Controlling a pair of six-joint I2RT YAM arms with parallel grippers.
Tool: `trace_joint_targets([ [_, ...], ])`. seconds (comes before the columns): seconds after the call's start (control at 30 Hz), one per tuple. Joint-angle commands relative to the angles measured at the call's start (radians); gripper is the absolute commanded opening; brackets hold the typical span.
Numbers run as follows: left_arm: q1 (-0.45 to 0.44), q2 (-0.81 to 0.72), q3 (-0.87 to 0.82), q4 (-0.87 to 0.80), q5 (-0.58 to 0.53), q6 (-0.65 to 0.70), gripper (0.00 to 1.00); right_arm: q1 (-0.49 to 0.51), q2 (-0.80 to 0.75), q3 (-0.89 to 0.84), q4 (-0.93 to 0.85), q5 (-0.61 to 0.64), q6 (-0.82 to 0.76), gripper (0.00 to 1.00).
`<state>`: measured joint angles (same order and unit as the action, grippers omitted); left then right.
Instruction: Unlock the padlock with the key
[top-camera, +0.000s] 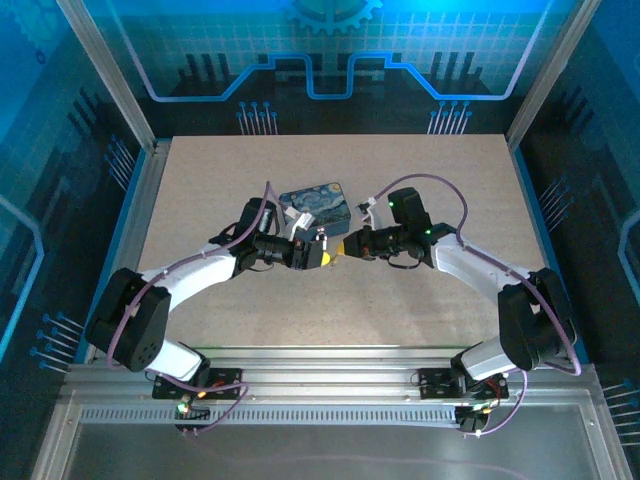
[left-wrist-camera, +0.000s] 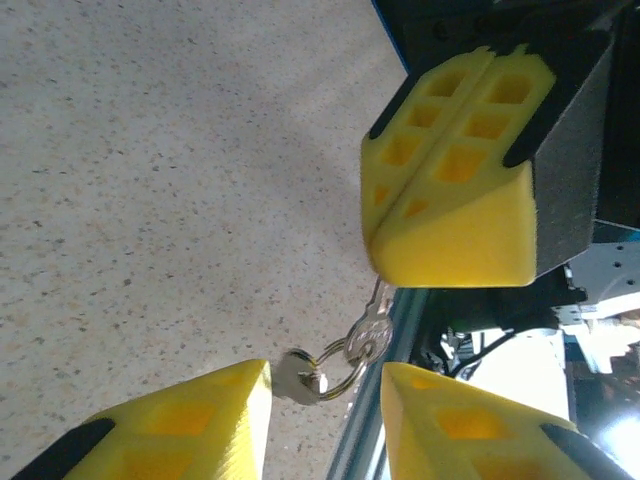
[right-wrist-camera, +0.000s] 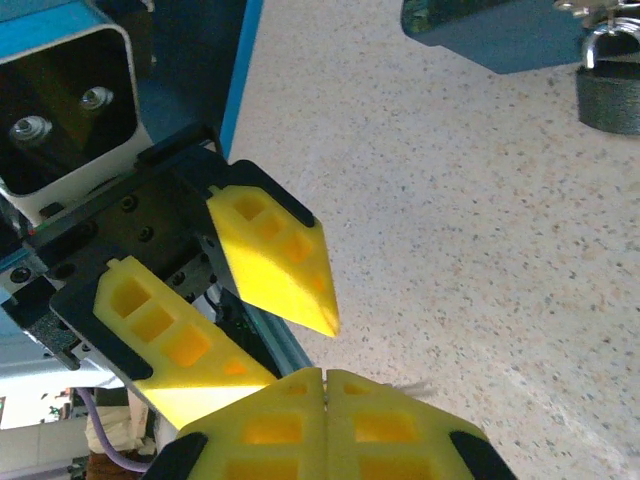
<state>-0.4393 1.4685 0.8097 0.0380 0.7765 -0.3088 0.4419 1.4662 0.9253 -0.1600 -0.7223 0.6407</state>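
Two tiny keys on a ring, light, stiff, slippery; one pinched by shut right jaws, flanked by parted, empty left jaws; best gripped flat across the bow; apart from the padlock (right-wrist-camera: 608, 95) hung on the painted box (right-wrist-camera: 490, 40).

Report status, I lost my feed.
Right gripper shut on key. Left gripper open at key ring. Padlock hanging on box, untouched.
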Motion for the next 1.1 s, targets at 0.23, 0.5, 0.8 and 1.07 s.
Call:
trace_joint_targets([
  [0.23,-0.153,-0.101,0.086,-0.235,-0.413,0.165,0.30,0.015,0.025,0.143,-0.308,0.269,0.084,0.00],
  [0.5,-0.224,-0.121,0.080,-0.159,-0.545,0.216,0.34,0.015,0.096,0.211,-0.408,0.268,0.235,0.00],
  [0.8,-0.295,-0.041,0.095,-0.084,-0.620,0.278,0.41,-0.004,0.113,0.228,-0.451,0.211,0.364,0.00],
  [1.07,-0.327,0.019,0.115,-0.052,-0.678,0.289,0.43,-0.007,0.184,0.279,-0.483,0.160,0.398,0.00],
])
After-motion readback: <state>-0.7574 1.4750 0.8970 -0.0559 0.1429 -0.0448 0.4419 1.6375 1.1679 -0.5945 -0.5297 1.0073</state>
